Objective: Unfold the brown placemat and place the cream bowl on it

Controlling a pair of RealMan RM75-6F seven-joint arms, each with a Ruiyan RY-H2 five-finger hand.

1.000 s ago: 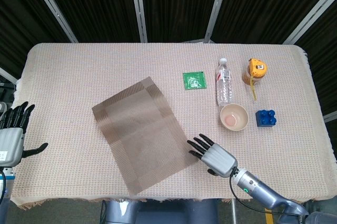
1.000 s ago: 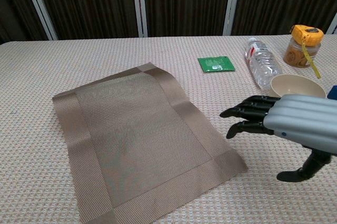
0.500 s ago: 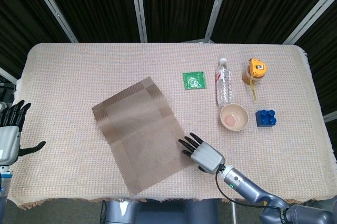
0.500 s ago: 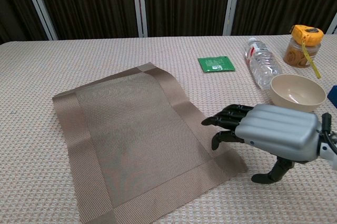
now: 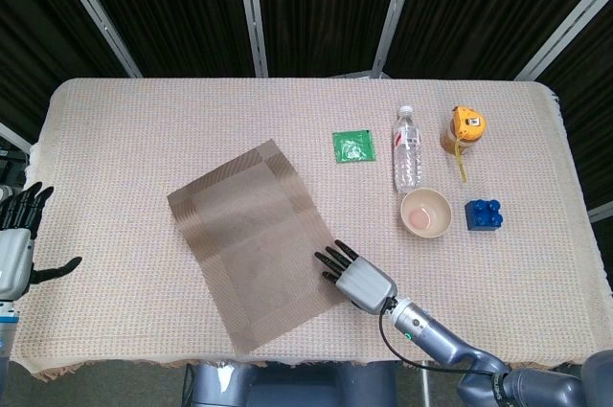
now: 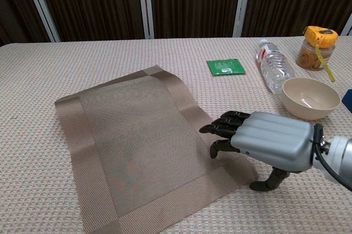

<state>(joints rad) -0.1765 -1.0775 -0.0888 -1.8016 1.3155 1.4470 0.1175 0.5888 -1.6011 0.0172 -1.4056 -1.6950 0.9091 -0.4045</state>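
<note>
right hand [image 6: 264,145] over brown placemat [image 6: 137,146] edge; cream bowl [image 6: 310,97] apart

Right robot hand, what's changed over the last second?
The right robot hand moved left and down toward the table until its fingertips sit over the right edge of the brown woven placemat; it holds nothing. The placemat, the cream bowl and the left robot hand stayed put.
</note>
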